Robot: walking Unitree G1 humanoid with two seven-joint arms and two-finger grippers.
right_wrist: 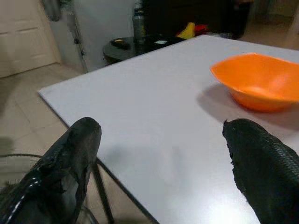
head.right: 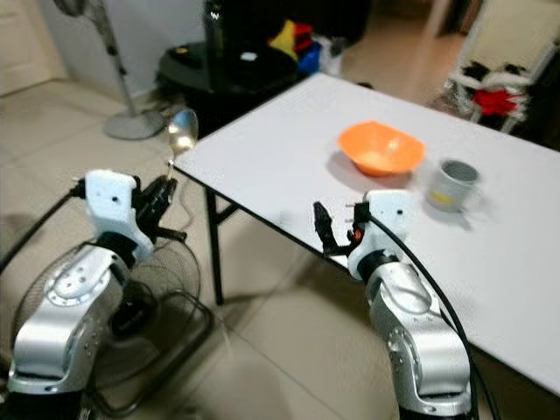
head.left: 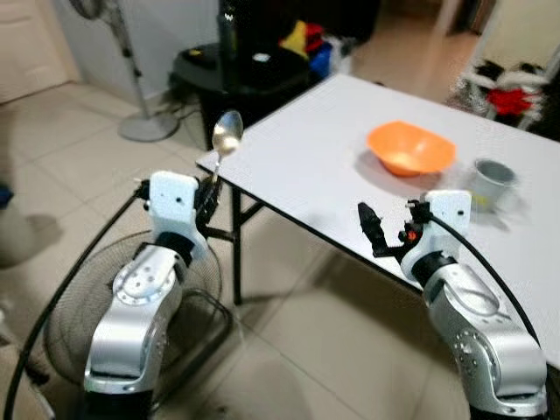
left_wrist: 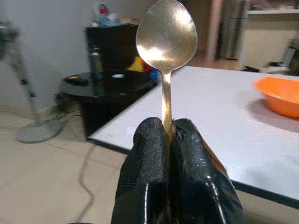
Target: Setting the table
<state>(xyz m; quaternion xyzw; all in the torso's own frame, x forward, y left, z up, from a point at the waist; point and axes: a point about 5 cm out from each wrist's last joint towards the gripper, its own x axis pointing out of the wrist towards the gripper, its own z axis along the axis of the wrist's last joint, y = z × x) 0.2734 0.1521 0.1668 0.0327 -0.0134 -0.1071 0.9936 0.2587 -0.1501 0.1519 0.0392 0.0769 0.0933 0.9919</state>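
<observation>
My left gripper [head.left: 210, 188] is shut on the handle of a metal spoon [head.left: 227, 134], held upright just off the near left corner of the white table [head.left: 306, 157]. The left wrist view shows the spoon [left_wrist: 166, 32] clamped between the black fingers [left_wrist: 147, 140], its bowl end up. An orange bowl [head.left: 410, 147] sits on the table, with a grey cup [head.left: 493, 179] to its right. My right gripper [head.left: 389, 229] is open with nothing in it, at the table's near edge in front of the orange bowl [right_wrist: 257, 86].
A floor fan in a wire cage [head.left: 87, 297] lies on the tiles under my left arm. A standing fan's base [head.left: 147, 127] and a black round table [head.left: 236, 74] with a dark bottle [head.left: 229, 35] stand beyond the table. Clothes [head.left: 507, 92] lie at the far right.
</observation>
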